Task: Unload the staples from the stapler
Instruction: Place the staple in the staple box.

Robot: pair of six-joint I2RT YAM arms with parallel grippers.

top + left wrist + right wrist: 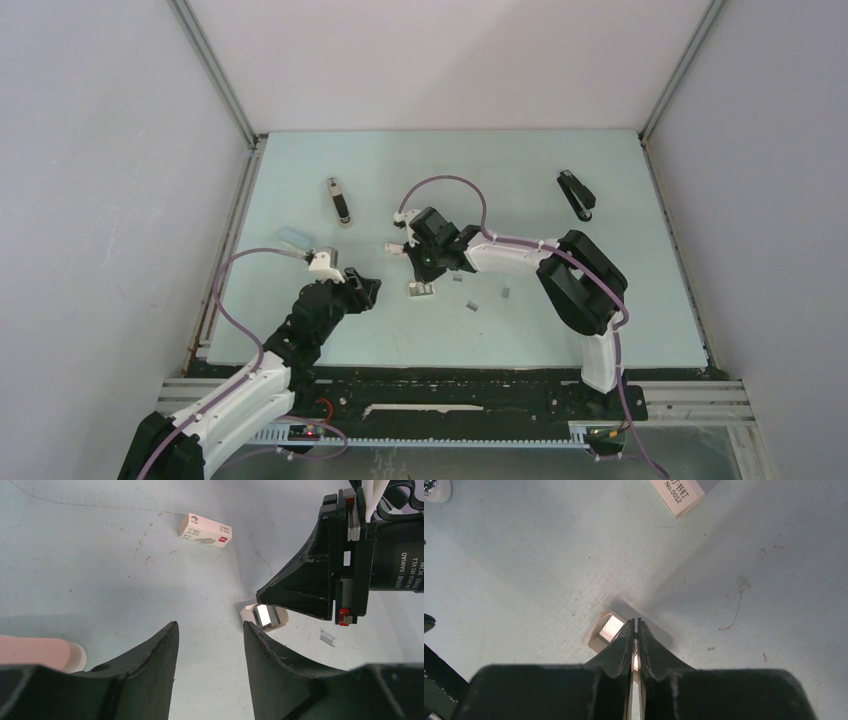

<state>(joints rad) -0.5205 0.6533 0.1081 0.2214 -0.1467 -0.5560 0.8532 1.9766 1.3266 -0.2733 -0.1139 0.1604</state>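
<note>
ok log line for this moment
left gripper open, empty | right gripper shut on open staple box flap | stapler untouched, far side | loose staples on table

Two staplers sit on the worktop (480, 170): one silver-topped stapler (340, 201) and one black stapler (576, 194). There is one closed box (205, 530) and one open tray (248, 613) holding strips of staples (264, 616). Three loose strips (471, 305) show in the top view, and only one of them appears in the left wrist view. Two arms stand at the near edge, a left arm (240, 390) and a right arm (585, 290), each with one pincer, the left pincer (210, 627) and the right pincer (635, 625), and each pincer has two fingers.
</note>
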